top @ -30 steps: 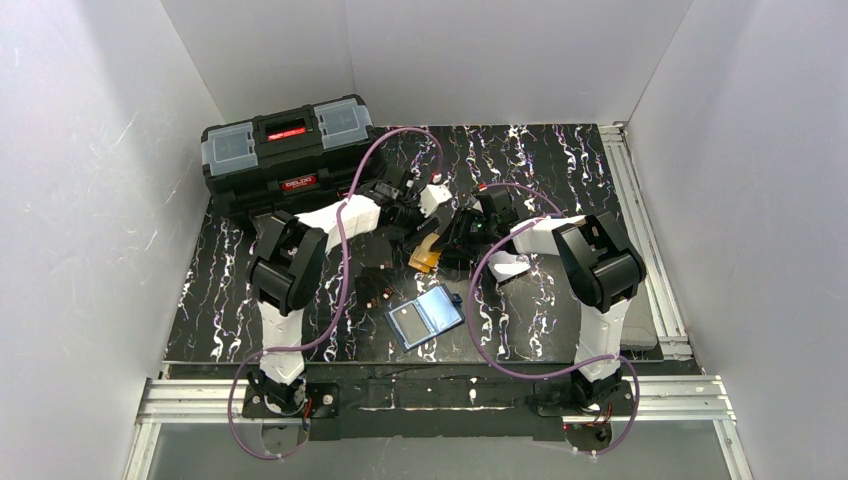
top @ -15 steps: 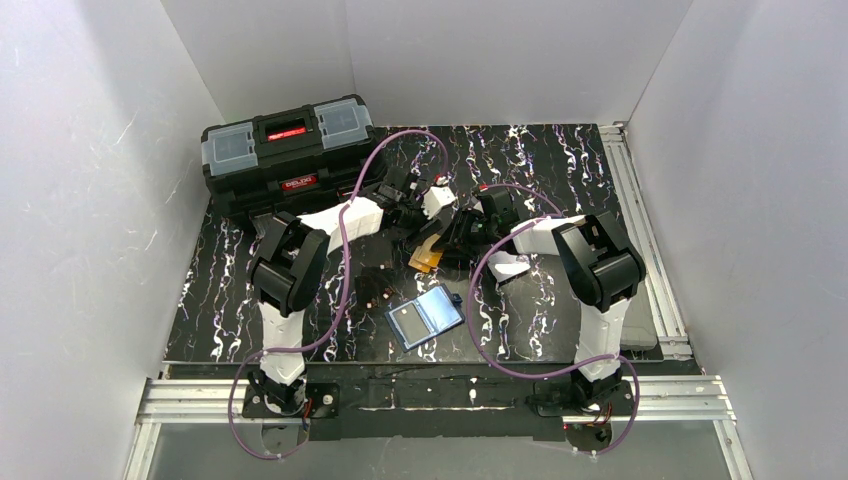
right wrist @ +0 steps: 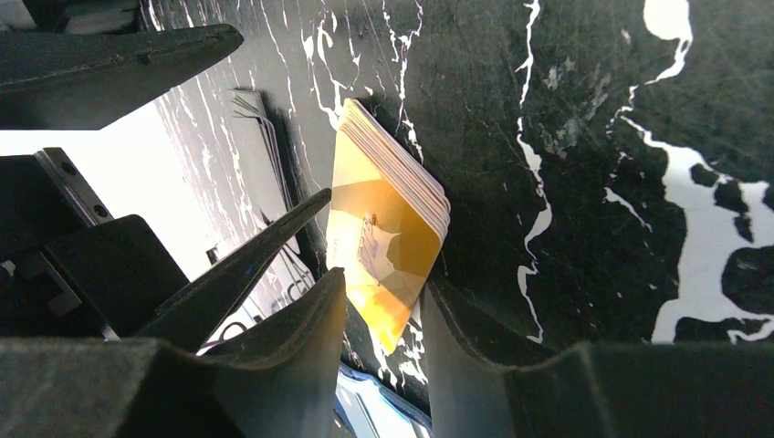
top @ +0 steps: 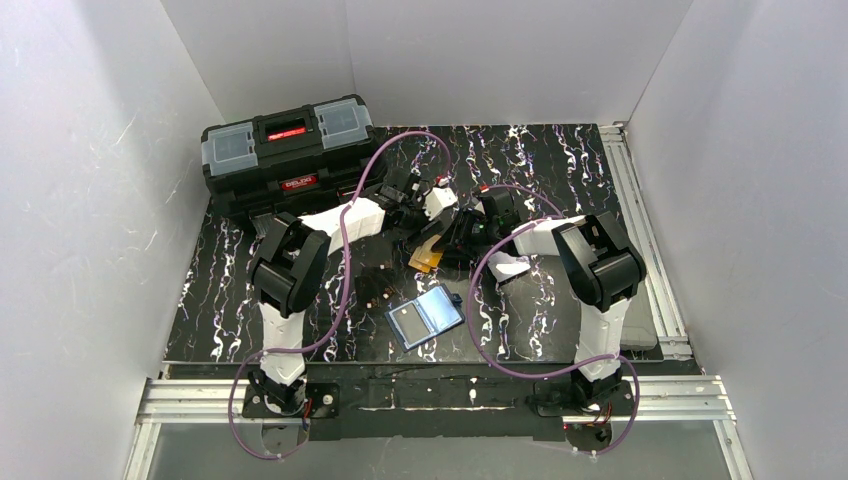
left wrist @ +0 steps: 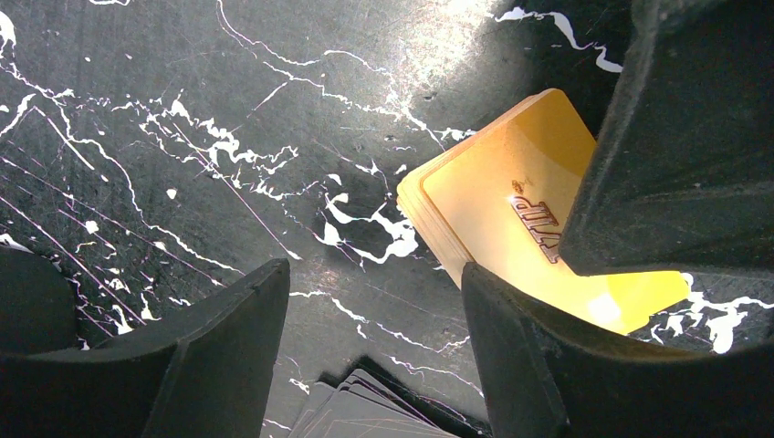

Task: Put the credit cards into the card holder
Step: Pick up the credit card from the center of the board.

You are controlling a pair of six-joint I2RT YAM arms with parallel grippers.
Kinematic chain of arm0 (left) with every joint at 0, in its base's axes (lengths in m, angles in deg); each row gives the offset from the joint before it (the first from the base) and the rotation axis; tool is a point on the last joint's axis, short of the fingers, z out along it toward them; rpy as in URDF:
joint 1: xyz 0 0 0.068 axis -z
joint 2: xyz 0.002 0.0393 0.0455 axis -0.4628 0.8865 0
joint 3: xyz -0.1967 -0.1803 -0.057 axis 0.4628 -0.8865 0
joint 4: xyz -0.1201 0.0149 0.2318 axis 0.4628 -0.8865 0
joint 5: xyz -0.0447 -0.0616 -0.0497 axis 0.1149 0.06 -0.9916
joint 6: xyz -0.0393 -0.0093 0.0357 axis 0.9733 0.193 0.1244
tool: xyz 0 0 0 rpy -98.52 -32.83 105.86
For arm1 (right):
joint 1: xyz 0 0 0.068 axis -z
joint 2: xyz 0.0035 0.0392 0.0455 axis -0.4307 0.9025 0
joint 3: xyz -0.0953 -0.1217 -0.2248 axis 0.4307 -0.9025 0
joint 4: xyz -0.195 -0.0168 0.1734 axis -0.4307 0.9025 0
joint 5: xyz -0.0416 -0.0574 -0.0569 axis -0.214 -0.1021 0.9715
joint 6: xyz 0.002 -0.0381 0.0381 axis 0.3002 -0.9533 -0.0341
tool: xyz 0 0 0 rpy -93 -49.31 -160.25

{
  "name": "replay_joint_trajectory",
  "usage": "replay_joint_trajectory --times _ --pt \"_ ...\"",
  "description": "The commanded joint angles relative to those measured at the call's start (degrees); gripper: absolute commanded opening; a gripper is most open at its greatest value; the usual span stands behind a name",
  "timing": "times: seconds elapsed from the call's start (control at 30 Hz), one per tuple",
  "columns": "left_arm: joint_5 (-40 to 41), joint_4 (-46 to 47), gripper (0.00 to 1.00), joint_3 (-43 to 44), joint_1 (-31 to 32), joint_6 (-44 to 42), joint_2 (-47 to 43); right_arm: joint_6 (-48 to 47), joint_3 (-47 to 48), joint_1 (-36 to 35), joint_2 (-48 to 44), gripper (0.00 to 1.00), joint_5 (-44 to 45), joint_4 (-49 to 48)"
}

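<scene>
Top view: right fingers (top: pixel 456 236) and left fingers (top: pixel 430 224) meet at the orange credit cards (top: pixel 427 257), a stack tilted up off the bench (top: pixel 560 160). The card holder (top: pixel 425 315) lies open in front of both, well apart.
Left wrist: left fingers spread and empty. The stack sits outside their gap, past the right-hand finger, long axis diagonal.
Right wrist: right fingers clamp the stack's corner, so the right arm is nearer.
Versus the earlier frame: left wrist edged closer; stack and holder unmoved.

The cards (right wrist: pixel 388 228) form a neat orange-yellow stack, tilted up on one edge. The holder (top: pixel 425 316) lies open nearby, light-blue inside up.
</scene>
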Motion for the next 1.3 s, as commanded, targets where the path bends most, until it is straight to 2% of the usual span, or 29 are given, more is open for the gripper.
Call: replay_joint_trajectory --times 0.0,0.8,1.17,1.27 --pt "-2.72 -2.32 0.69 -0.94 2.24 0.53 -1.23 -1.69 -2.55 -0.01 1.90 0.44 3.15 3.21" --pt "-1.53 -4.98 0.71 2.84 2.62 4.22 -4.07 -1.82 -5.42 0.63 2.54 0.44 3.44 2.24" --pt "-1.55 -5.30 0.73 1.95 2.56 4.09 -3.30 -3.44 -4.99 0.63 1.26 0.42 5.60 5.85" --pt "-1.40 -5.28 0.73 0.94 1.75 3.98 -4.14 -3.91 -5.19 0.63 0.78 0.47 6.13 6.69"
